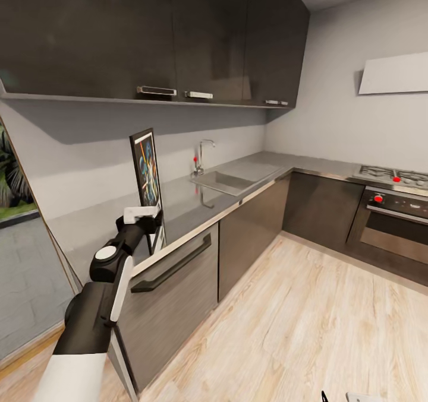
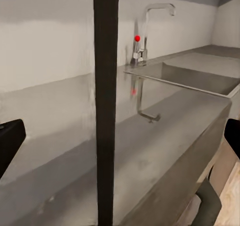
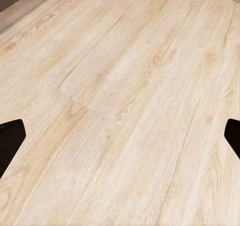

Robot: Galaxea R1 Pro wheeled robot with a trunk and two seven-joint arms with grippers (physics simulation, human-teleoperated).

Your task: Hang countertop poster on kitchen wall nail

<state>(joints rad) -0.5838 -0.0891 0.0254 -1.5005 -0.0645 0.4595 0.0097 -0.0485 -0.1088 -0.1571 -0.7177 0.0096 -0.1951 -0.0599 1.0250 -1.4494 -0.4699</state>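
The poster (image 1: 147, 173) stands upright on the tabletop (image 1: 196, 203), near its front edge and well to the left of the sink (image 1: 229, 181), with its long axis vertical and its printed face turned toward the sink end, so the head camera catches it obliquely. The left end effector (image 1: 142, 219) is at the poster's lower part; in the left wrist view the frame's dark edge (image 2: 106, 105) runs straight up between the two fingertips (image 2: 9, 141), which stand wide apart, so nothing is clamped yet. The step in hand looks like the grasp: the fingers should close squarely on the thin frame edge, kept centred between them, and low enough that the poster does not tip toward the wall or slide off the front edge. The right end effector (image 3: 120, 136) hangs over the wooden floor (image 3: 130, 85), its fingertips likewise apart and holding nothing.
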